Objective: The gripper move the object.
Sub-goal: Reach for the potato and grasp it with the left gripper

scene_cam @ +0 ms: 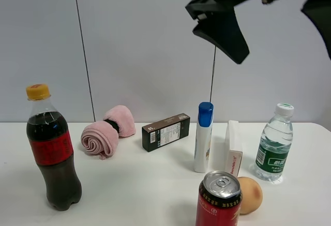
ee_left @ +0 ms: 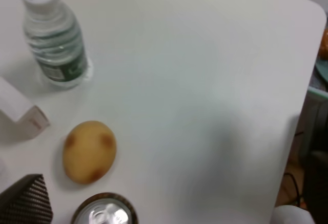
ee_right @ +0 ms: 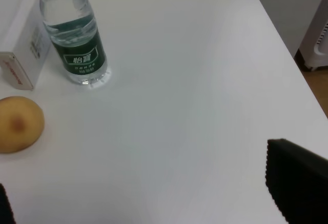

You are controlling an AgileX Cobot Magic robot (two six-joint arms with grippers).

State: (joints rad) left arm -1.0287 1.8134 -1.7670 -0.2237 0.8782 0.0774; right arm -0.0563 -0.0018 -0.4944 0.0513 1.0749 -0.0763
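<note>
One small yellow-orange fruit (scene_cam: pixel 252 195) with reddish blotches is your object. It lies on the white tabletop (scene_cam: pixel 129 184) near the front edge, on the right side of the high view. It sits just beside the red can (scene_cam: pixel 219 201), which hides its left flank from that camera, and you cannot tell whether the two touch. Behind the fruit are a white carton (scene_cam: pixel 234 148) and, to its right, a green-labelled water bottle (scene_cam: pixel 274 143). The carton lies flat and the bottle is upright, both apart from the fruit.

Your right gripper (ee_right: pixel 148 198) hovers over bare tabletop off to one side of the fruit, its jaws spread wide. One black finger (ee_right: pixel 297 183) shows at one edge of the wrist view and a sliver of the other at the opposite edge. Of your left gripper (ee_left: pixel 25 206) one textured black tip shows, near the can's top and the fruit, and its jaws are spread wide.

Farther left on the tabletop you have a blue-capped white tube (scene_cam: pixel 203 138) standing upright and a dark box (scene_cam: pixel 165 131) lying on its long side. Beyond them are a rolled pink towel (scene_cam: pixel 106 133) and, at the far left, a yellow-capped cola bottle (scene_cam: pixel 51 148). Dark arm parts (scene_cam: pixel 220 21) hang well above the tabletop.
</note>
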